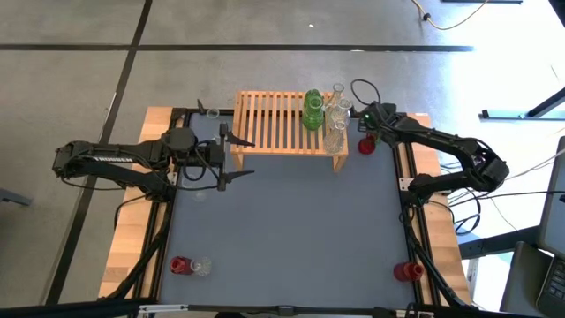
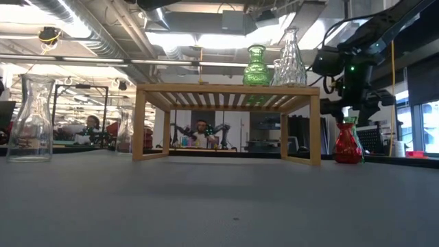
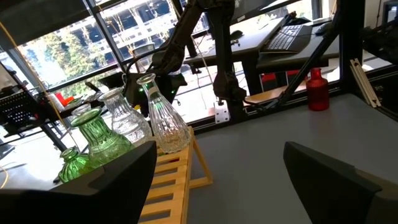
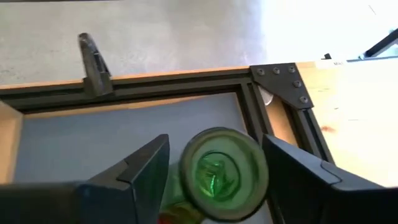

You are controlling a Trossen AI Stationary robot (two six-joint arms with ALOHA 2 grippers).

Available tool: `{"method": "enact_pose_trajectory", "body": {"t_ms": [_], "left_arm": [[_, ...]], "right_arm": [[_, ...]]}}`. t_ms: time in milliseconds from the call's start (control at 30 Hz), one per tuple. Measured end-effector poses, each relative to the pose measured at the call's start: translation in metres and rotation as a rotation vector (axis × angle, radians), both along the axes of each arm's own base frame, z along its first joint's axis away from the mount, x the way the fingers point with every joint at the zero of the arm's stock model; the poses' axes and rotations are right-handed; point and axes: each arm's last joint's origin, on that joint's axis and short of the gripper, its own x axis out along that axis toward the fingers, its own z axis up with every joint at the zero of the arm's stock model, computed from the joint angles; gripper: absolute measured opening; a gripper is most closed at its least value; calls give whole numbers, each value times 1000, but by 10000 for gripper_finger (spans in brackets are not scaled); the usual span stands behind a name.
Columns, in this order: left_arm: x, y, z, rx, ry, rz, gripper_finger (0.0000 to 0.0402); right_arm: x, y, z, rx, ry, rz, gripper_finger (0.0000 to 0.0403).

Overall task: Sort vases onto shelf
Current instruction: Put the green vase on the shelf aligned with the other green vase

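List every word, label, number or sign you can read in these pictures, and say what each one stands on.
No text can be read for certain.
Left arm: pale lettering along it, too small to read.
Vases, shelf, table: no lettering visible.

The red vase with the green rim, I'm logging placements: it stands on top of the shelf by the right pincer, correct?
Not quite. The red vase stands on the table beside the shelf, below the right pincer, as the low view shows.
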Motion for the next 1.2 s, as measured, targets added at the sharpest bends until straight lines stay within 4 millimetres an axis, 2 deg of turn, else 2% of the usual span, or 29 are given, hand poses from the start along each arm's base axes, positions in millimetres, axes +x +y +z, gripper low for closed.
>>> {"method": "enact_pose_trajectory", "body": {"t_ms": [133,400,567,733,867,1000,1200], "left_arm": [[0,0,0,0,1,0,346],[0,0,0,0,1,1,346],[0,0,0,0,1,1,346],[0,0,0,0,1,0,346],[0,0,0,0,1,1,346],[0,0,0,1,1,1,346],[0,0,0,0,2,1,346]], "right_arm": [[1,-1,1,-15,-5,12,217],[1,-1,1,-12,11,18,126],[1,-1,1,-11,26,32,127],[1,-1,1,-11,27,37,148],[2,-1,4,6,37,64,133],[5,-4,16,1,48,87,127],[4,-4,33,29,96,96,139]]}}
